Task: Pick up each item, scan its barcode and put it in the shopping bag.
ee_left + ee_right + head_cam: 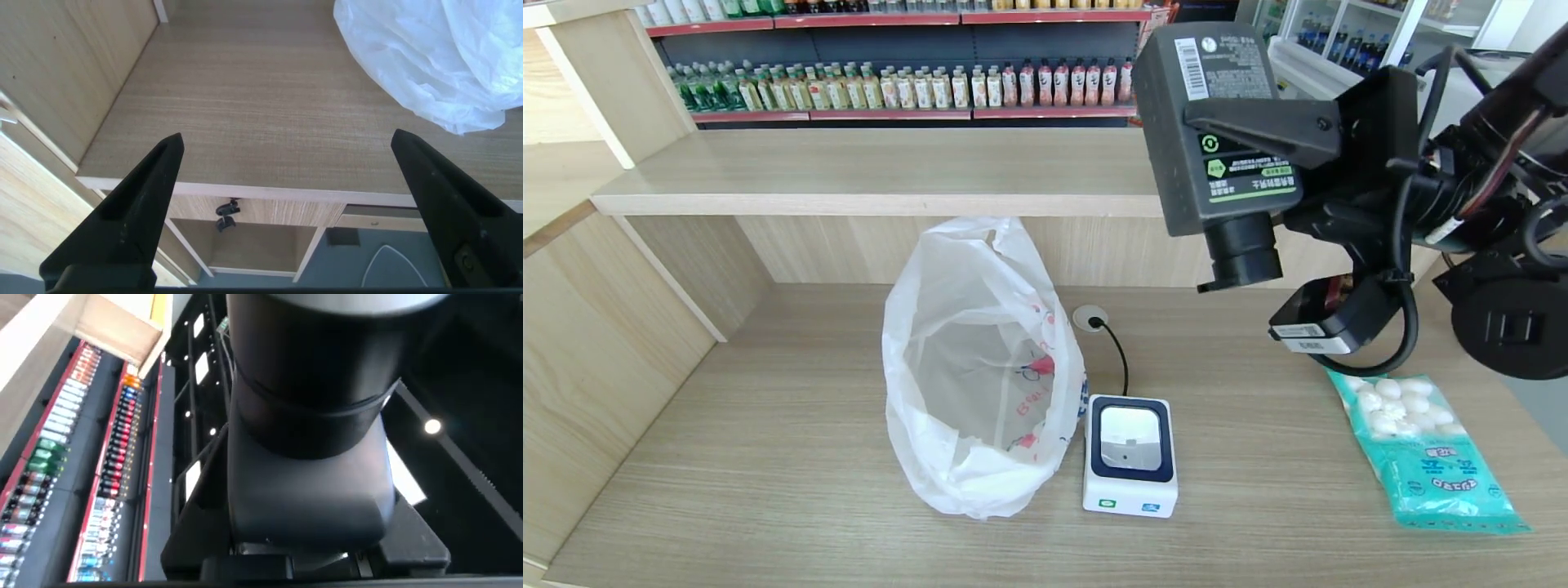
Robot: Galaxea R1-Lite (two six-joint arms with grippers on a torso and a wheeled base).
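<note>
My right gripper [1225, 122] is shut on a black bottle [1168, 163], held high above the counter's right side with its cap pointing down and a white barcode label [1192, 57] on its upper face. From the right wrist, the bottle [310, 376] looms close, cap end first. A white shopping bag [980, 367] stands open at mid-counter, and the white barcode scanner [1129, 453] sits just right of it. A teal packet of cotton balls [1421, 449] lies at the right. My left gripper [286, 139] is open above the counter's front left edge, holding nothing, with the bag [441, 57] beyond it.
The scanner's black cable runs to a grommet [1089, 317] behind it. A raised wooden ledge [866, 171] spans the back and a wooden side wall [596, 343] closes the left. Store shelves with drink bottles [898, 86] stand beyond.
</note>
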